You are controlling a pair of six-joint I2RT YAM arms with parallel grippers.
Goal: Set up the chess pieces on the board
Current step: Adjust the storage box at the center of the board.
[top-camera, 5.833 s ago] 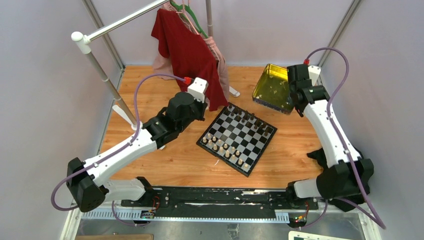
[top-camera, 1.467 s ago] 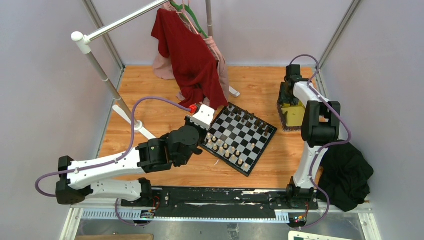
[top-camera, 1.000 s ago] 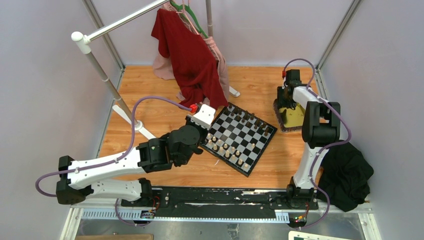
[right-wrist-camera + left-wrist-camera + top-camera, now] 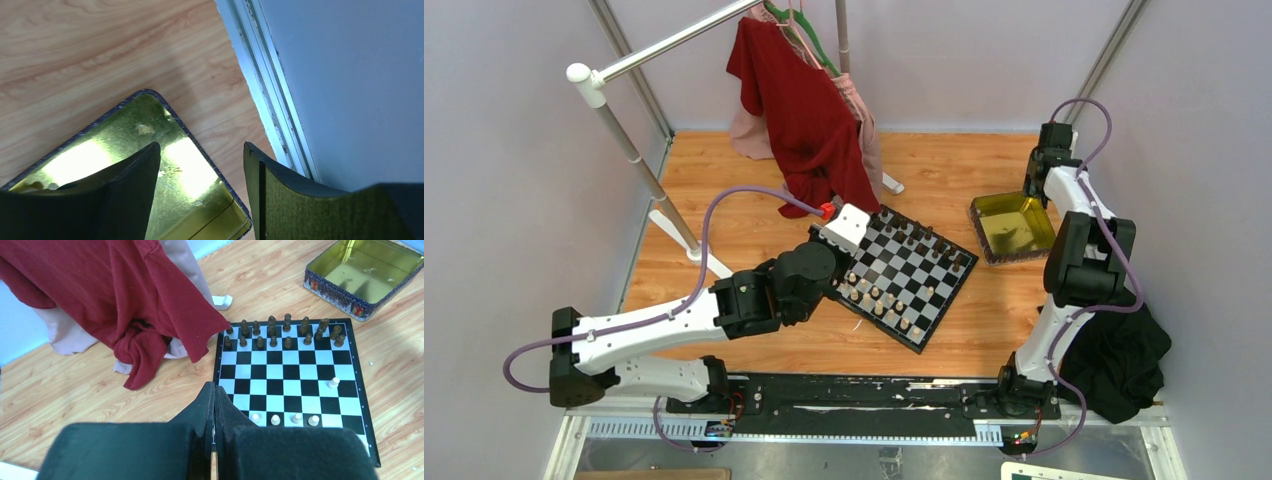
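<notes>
Fingers of the left gripper [image 4: 215, 390] are pressed together, empty, at the edge of the board [image 4: 290, 372] in the middle of the table [image 4: 754, 180], the right gripper [image 4: 201, 146] is spread wide, empty, over the tin [image 4: 195, 195], and dark pieces [image 4: 272, 326] fill the far rows, light pieces [image 4: 275, 419] the near.

White shells, black joints and looping purple cables [image 4: 706, 230] on my arms [image 4: 649, 325]; left claw [image 4: 215, 390] and right claw [image 4: 202, 150] black.
</notes>
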